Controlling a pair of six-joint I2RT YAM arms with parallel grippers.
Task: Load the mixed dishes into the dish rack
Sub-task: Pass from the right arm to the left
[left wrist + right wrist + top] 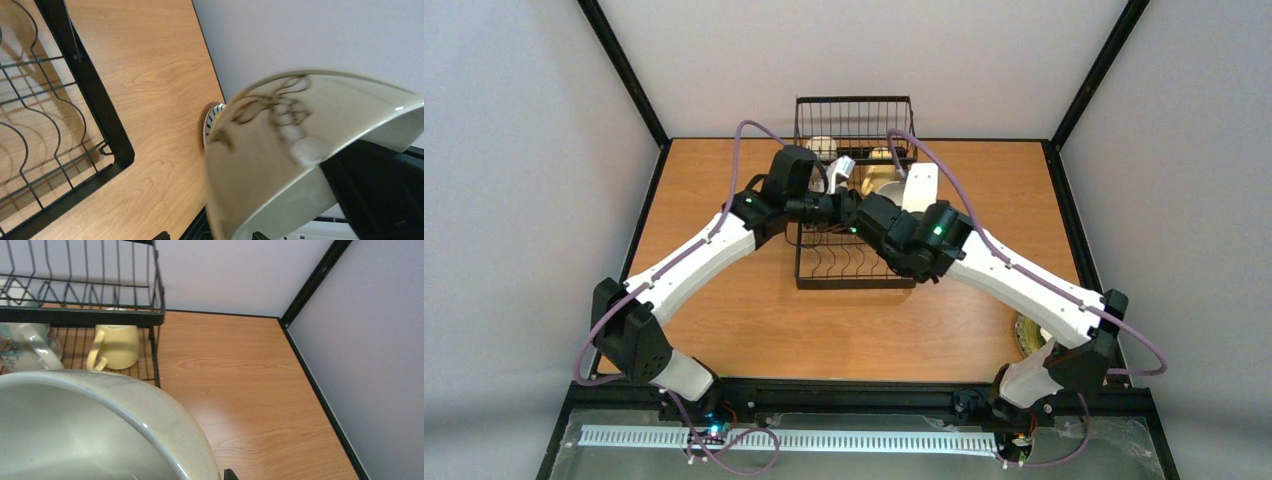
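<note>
One white bowl (280, 165), gripped at its rim by the closed right end effector (350, 175), tilted over the dish rack (854, 270) at the far edge of the worktop (724, 330), probably for slotting; left end effector (839, 195) stands wide open.

Wooden table (724, 300), light orange-brown grain, with black frame strips along its edges and pale walls on three sides. We see two things directly on it.

Dish rack (849, 283): black wire, standing mid-table toward the far edge. Its taller basket section is at the far end, close to the back wall, and its low slotted tray is at the near end. In the left wrist view one corner of it (117, 150) sits flat on the wood, with wire shadows falling on the top.

Plate (1025, 335): right side, close to the near edge, well apart from the rack. It is mostly hidden under the right arm. The rim looks greenish from above and striped in the left wrist view (212, 120); we can't tell the rest.
</note>
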